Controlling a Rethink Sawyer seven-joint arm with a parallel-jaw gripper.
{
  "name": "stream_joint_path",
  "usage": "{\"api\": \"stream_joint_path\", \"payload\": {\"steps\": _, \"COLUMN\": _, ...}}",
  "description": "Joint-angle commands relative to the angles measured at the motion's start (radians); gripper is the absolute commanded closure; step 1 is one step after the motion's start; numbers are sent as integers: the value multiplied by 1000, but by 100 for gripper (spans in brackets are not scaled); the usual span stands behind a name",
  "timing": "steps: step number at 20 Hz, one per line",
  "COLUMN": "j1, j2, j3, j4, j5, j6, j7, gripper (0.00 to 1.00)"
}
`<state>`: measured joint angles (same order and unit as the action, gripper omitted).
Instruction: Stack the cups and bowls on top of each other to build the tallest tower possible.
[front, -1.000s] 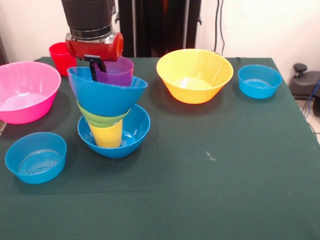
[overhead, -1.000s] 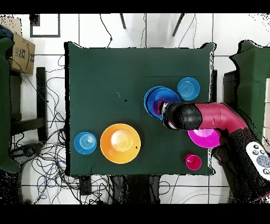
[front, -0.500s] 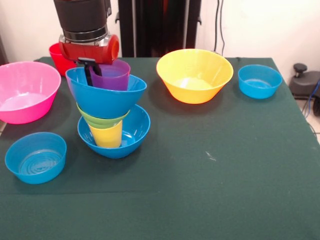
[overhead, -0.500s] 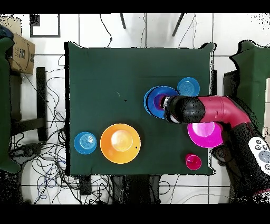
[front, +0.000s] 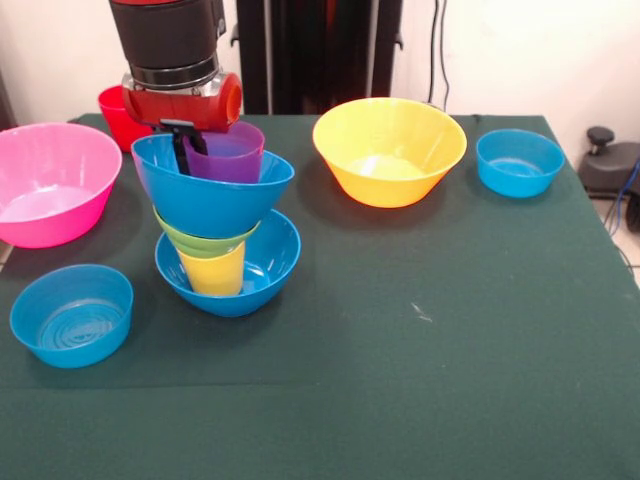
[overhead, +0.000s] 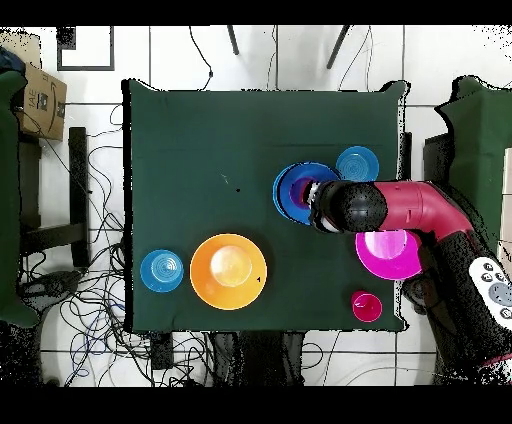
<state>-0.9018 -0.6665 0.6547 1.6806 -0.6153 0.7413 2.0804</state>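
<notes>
The tower stands at the table's left: a deep blue bowl (front: 262, 268) as base, a yellow cup (front: 213, 272), a lime green bowl (front: 203, 242), a second blue bowl (front: 212, 195), tilted, and a translucent purple cup (front: 230, 155) in it. My gripper (front: 190, 158) comes down from above, shut on the purple cup's left wall; one black finger (front: 183, 148) shows outside the cup. From overhead, the arm (overhead: 345, 207) covers part of the tower (overhead: 300, 190). A red cup (front: 116, 116) stands behind the arm.
A large pink bowl (front: 50, 190) sits at the left edge and a large yellow-orange bowl (front: 390, 150) at the back middle. Small light-blue bowls rest at the front left (front: 72, 315) and back right (front: 519, 162).
The gripper and purple cup have shifted slightly toward the front in the upper blue bowl. That bowl now sits a little more level.
</notes>
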Motion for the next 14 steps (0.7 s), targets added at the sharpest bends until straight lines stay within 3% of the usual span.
{"api": "stream_joint_path", "payload": {"steps": 1, "j1": 28, "j2": -2, "j3": 25, "j4": 3, "j5": -67, "j6": 39, "j7": -242, "gripper": 100}}
{"api": "stream_joint_path", "payload": {"steps": 14, "j1": 20, "j2": 2, "j3": 23, "j4": 4, "j5": -79, "j6": 25, "j7": -250, "gripper": 100}}
